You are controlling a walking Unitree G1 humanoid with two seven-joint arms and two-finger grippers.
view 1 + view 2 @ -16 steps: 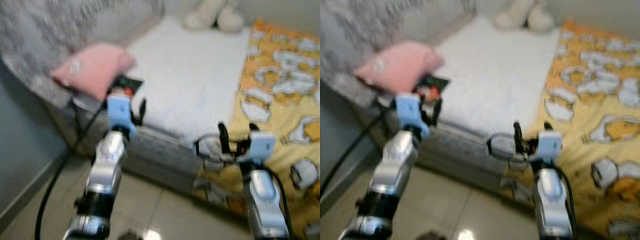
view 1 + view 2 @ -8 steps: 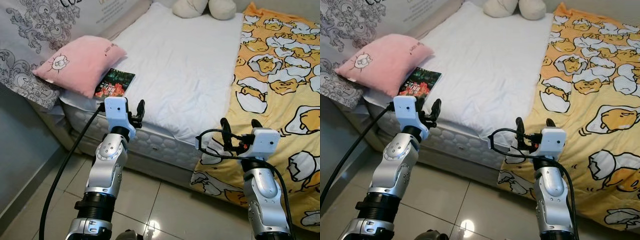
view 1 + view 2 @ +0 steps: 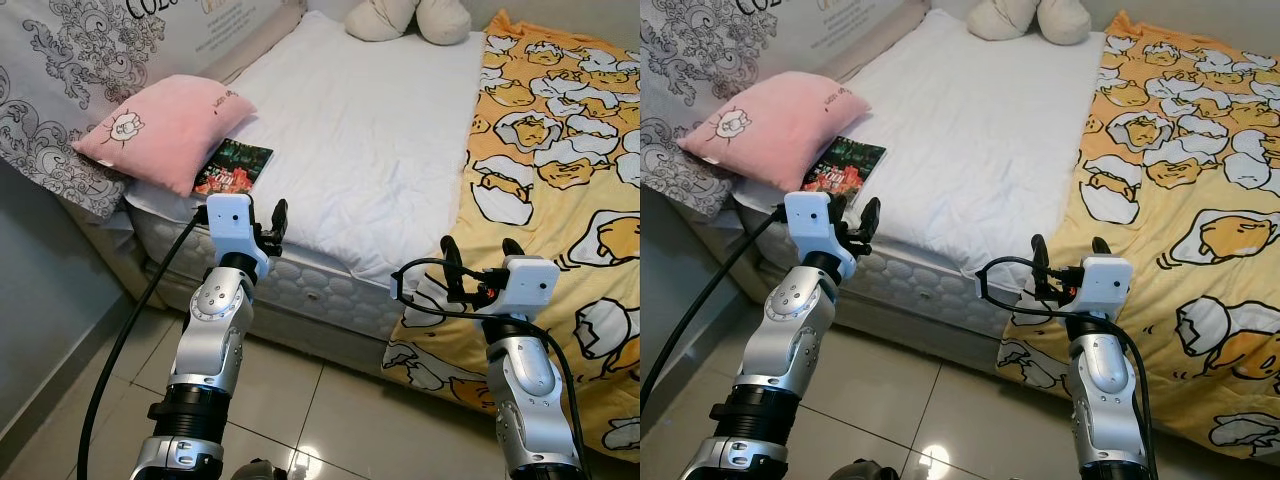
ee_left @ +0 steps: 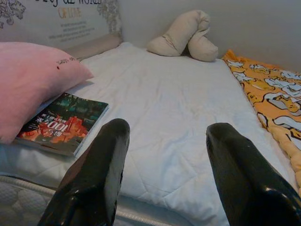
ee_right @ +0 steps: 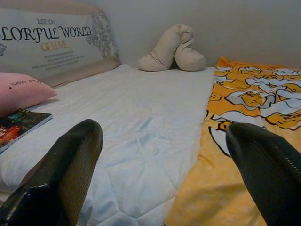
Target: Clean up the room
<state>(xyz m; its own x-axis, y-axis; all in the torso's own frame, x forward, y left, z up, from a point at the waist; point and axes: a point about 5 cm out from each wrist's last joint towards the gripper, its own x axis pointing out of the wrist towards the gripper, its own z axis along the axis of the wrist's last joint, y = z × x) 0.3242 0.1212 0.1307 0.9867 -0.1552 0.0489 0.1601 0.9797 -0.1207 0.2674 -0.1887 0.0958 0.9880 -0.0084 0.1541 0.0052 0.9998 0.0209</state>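
I have both arms raised in front of a bed (image 3: 370, 160) with a white quilted cover. My left gripper (image 3: 268, 222) sits just off the near edge of the mattress, fingers (image 4: 101, 174) spread wide with nothing between them. The thing I take to be out of place is a book (image 3: 233, 167) with a dark green and red cover, lying flat on the white cover near the bed's left corner. It is just beyond and slightly to the left of that left gripper, close but not touching; through the left wrist camera it lies off to the side of the finger nearest the pillow rather than between the two fingers. One edge of the book is tucked against a pink pillow (image 3: 165, 130), which leans on a grey patterned pillow (image 3: 45, 110) at the head end. My right gripper (image 3: 1066, 262) is also open wide and empty, held at the near edge of the bed where the white cover meets an orange blanket (image 3: 1185, 170) printed with egg cartoons; the book is well apart from it, across the bed to its left. A cream plush toy (image 3: 415, 18) lies at the far end of the bed against the wall. The floor (image 3: 330, 420) under me is glossy pale tile.
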